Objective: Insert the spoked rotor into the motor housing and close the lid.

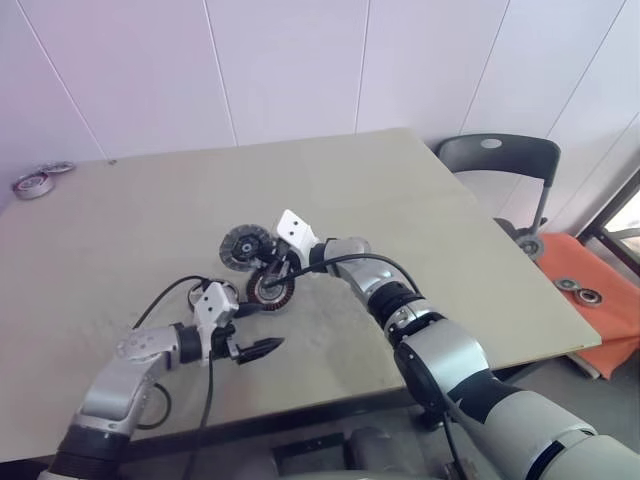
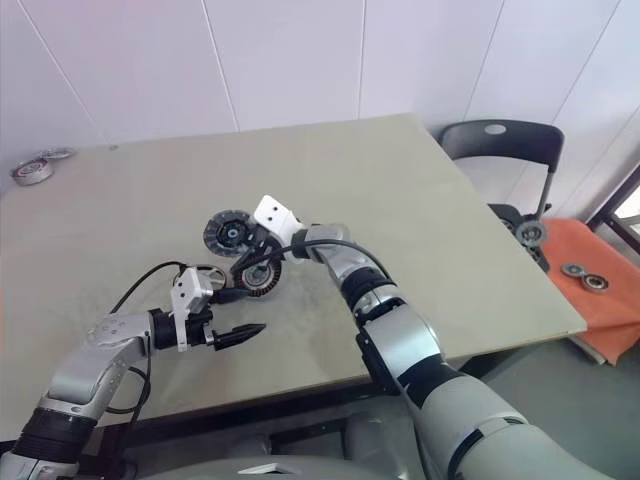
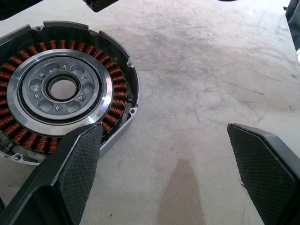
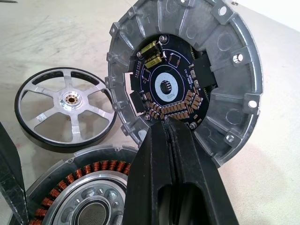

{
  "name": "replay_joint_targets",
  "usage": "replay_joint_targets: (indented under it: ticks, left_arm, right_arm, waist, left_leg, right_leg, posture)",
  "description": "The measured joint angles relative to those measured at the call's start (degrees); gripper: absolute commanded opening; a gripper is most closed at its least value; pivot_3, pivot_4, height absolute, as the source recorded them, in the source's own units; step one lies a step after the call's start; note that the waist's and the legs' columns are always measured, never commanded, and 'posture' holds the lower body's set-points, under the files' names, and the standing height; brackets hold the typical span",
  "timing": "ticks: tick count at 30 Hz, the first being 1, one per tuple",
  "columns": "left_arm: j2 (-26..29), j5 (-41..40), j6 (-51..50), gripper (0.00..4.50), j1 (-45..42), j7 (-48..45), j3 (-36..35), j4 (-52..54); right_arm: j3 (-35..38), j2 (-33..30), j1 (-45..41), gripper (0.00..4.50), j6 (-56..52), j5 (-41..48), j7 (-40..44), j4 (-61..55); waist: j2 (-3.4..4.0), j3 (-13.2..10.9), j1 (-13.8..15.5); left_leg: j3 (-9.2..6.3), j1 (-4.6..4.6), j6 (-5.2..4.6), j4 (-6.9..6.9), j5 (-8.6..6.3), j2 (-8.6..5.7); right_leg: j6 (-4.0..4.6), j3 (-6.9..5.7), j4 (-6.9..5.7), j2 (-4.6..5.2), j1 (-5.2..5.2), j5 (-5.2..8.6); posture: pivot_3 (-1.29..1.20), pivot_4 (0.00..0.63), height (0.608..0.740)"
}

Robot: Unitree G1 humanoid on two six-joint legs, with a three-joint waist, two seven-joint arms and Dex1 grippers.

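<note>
- Copper-red windings ring the motor housing [image 3: 61, 89], which lies flat and uncovered on the beige table [image 1: 420, 200], near the middle of it, silver hub up.
- Just left of the housing lies the spoked rotor [image 4: 65, 108], flat on the table, a silvery wheel with a dark rim; it is not in the housing.
- Beside the rotor the grey cast lid [image 4: 187, 79] stands tilted on edge, its dark round circuit board facing the right wrist camera.
- Right gripper [image 4: 173, 136] reaches in from the right over the housing, its fingers pressed together, their tips at the lower edge of the lid's circuit board; whether they pinch it I cannot tell.
- Left gripper [image 3: 164, 164] hangs near and left of the housing, fingers spread wide and holding nothing.
- Far left corner of the table: two metal rings [image 1: 40, 180]. Right of the table stand a dark chair [image 1: 500, 160] and an orange surface [image 1: 590, 290] with small round parts.
</note>
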State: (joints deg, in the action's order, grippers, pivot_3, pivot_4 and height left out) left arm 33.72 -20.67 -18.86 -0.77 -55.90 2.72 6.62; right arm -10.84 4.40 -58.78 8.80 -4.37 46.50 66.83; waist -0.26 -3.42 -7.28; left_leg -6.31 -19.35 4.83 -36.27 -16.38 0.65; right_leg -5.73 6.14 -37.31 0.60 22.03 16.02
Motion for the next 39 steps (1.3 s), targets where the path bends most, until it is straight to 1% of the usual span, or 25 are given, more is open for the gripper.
replay_joint_targets:
  ticks: [7, 12, 19, 39]
  left_arm:
    - [-0.01, -0.04, 0.23, 4.50, 0.04, 0.18, -0.11, -0.01]
    - [-0.01, -0.07, 0.25, 4.50, 0.20, 0.78, -0.25, 0.39]
    - [-0.06, -0.42, 0.18, 4.50, 0.61, 1.45, -0.50, 1.06]
    - [-0.04, -1.26, 0.30, 4.50, 1.67, 1.87, -1.39, 1.24]
  right_arm:
    - [-0.01, 0.07, 0.21, 0.03, -0.01, -0.09, -1.74, 0.01]
    - [0.07, 0.28, 0.18, 0.03, -0.60, -1.21, -8.73, 1.32]
    - [0.30, 0.36, 0.13, 0.03, -1.94, -1.99, -14.38, 3.48]
    - [0.41, 0.66, 0.16, 0.03, -2.18, -2.79, -15.76, 3.82]
  waist:
    - [0.00, 0.00, 0.00]
    - [-0.01, 0.00, 0.00]
    - [-0.01, 0.01, -0.04]
    - [-0.01, 0.01, -0.07]
  left_leg:
    - [0.00, 0.00, 0.00, 0.00, 0.00, 0.00]
    - [0.00, -0.01, 0.00, 0.01, 0.00, 0.00]
    - [0.00, -0.03, 0.00, 0.02, 0.00, 0.00]
    - [0.00, -0.02, 0.00, 0.03, 0.00, 0.00]
  right_leg:
    - [0.00, 0.00, 0.00, 0.00, 0.00, 0.00]
    - [0.00, 0.00, 0.01, 0.00, 0.01, 0.00]
    - [0.00, 0.01, 0.01, 0.00, 0.04, 0.00]
    - [0.00, 0.01, 0.01, 0.00, 0.04, 0.00]
  posture:
    - [0.00, 0.000, 0.740]
    - [0.00, 0.000, 0.740]
    - [0.00, 0.000, 0.740]
    - [0.00, 0.000, 0.740]
